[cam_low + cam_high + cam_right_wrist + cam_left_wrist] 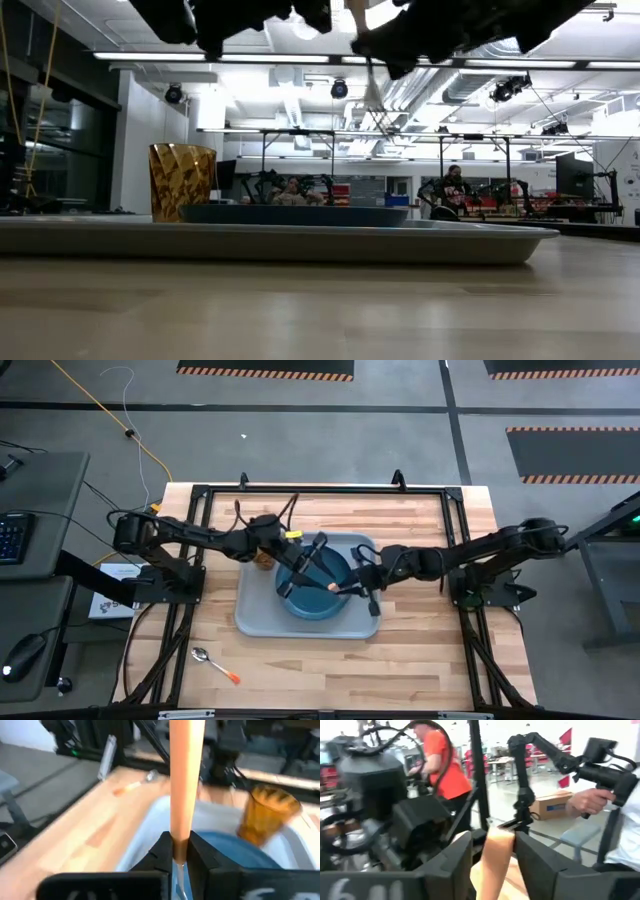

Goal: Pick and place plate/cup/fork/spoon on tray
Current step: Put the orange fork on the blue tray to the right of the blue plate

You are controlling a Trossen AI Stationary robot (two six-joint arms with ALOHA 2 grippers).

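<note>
The fork is held in the air over the dark blue plate. Its salmon handle points up and its silver head hangs down. The plate lies on the grey-blue tray. The amber cup stands upright on the tray's far left corner. The spoon lies on the wood near the table's near left edge. My right gripper is shut on the fork. My left gripper is beside it, partly open around the handle's upper part. My left gripper has the fork's salmon handle between its two fingers, and the gap between them is wider than the handle. The fingers come from the table's left and lie across the handle. The fork is clear of the plate. My right gripper pinches the fork between its two fingers where the salmon handle meets the silver stem. The fingers come from the table's right and lie across it. The fork stands nearly upright, head down, lifted clear of the plate.
A black frame rail runs along the table's far edge and down both sides. Bare wood lies near of the tray. Beyond the table a person in an orange shirt stands, and a hand holds a device.
</note>
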